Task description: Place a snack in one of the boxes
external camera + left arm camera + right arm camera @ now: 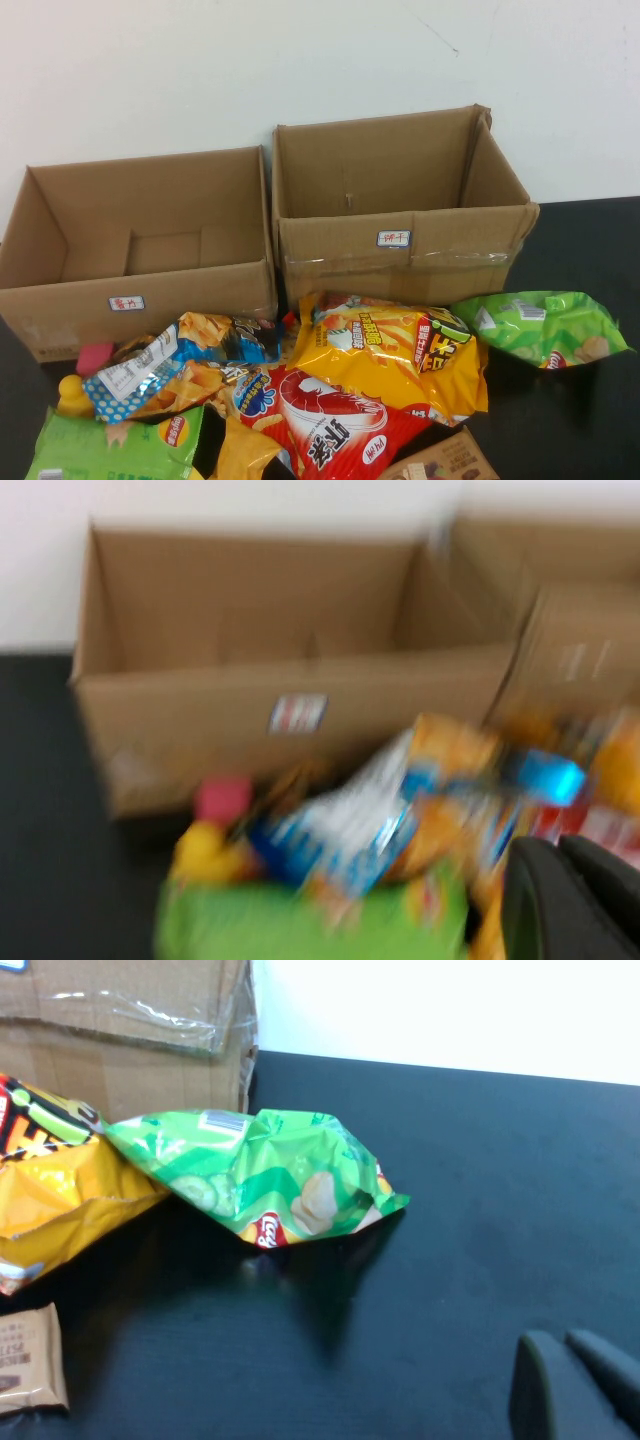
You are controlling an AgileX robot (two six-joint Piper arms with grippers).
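Two open cardboard boxes stand side by side at the back, the left box point(190, 292) and the right box point(340, 250). Both look empty. A heap of snack bags lies in front: a yellow bag point(390, 350), a red bag point(330, 415), a blue-and-orange bag point(180, 365), a green bag point(110, 445) at the front left and a green bag point(540, 325) alone on the right. Neither gripper shows in the high view. My left gripper point(558, 848) is shut and empty in front of the heap. My right gripper point(558, 1340) is shut and empty over bare table, apart from the right green bag point(260, 1175).
A brown packet point(440, 462) lies at the front edge. A pink item point(95, 357) and a yellow item point(72, 395) sit beside the left box. The black table point(590, 420) has free room at the right. A white wall stands behind the boxes.
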